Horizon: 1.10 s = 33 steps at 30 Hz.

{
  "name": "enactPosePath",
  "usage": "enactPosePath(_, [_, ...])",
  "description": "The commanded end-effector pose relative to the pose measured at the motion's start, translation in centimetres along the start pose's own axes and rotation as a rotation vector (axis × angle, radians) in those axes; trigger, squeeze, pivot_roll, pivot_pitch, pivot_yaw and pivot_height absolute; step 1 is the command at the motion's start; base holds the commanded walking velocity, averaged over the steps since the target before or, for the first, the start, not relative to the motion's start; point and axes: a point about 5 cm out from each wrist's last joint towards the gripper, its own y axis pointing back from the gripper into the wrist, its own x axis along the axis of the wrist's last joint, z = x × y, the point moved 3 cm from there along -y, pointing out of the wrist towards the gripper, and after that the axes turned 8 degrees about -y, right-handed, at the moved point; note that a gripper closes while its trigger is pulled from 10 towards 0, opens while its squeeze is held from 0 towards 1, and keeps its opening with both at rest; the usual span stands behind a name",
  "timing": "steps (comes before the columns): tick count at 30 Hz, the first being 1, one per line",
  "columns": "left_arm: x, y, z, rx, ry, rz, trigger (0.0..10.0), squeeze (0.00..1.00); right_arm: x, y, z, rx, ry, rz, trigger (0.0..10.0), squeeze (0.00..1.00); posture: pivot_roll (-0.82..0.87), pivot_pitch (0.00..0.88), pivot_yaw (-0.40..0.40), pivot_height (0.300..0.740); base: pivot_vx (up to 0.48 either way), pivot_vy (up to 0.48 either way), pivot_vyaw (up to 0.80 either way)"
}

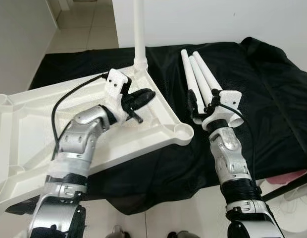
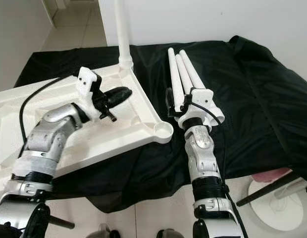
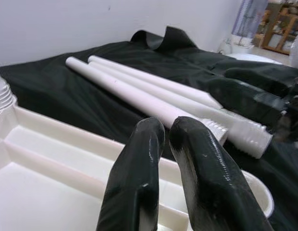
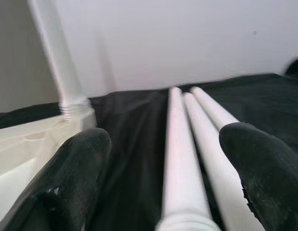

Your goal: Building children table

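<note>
Lying upside down on the black cloth (image 1: 272,99), the white moulded plastic tabletop (image 1: 25,124) runs off the frame's left edge, and its one screwed-in white leg (image 1: 139,29) is cut off at the top. The left gripper (image 1: 143,96) hovers over its corner, fingers (image 3: 139,183) nearly together, holding nothing. Three loose white plastic legs (image 1: 198,74) lie beside the top, their near ends hidden behind the right gripper (image 1: 203,106). The right wrist view shows those fingers (image 4: 72,178) spread wide astride the legs.

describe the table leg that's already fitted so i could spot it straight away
On the black cloth lies an upside-down white tabletop. At its far corner one white leg stands upright in its socket; the three loose legs lie flat beside it.
</note>
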Motion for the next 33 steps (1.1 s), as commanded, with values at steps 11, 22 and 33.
enactPosePath(11, [-0.3,-0.3,-2.1,0.234,0.097,0.023,10.0,0.0,0.5,0.0,-0.6,0.005,0.015,-0.005,10.0,0.0,-0.11,0.077,0.022,0.74,0.0,0.0,0.0])
enactPosePath(22, [-0.2,-0.9,-2.2,0.397,0.15,0.093,10.0,0.0,0.7,0.9,-0.5,0.006,0.092,0.011,10.0,0.0,-0.09,0.076,0.0,0.74,0.0,0.0,0.0])
enactPosePath(33, [-1.2,-0.6,-1.5,0.443,0.156,0.045,10.0,0.0,-0.2,1.6,0.3,-0.069,0.048,-0.012,10.0,0.0,-0.05,0.084,0.002,0.74,0.0,0.0,0.0])
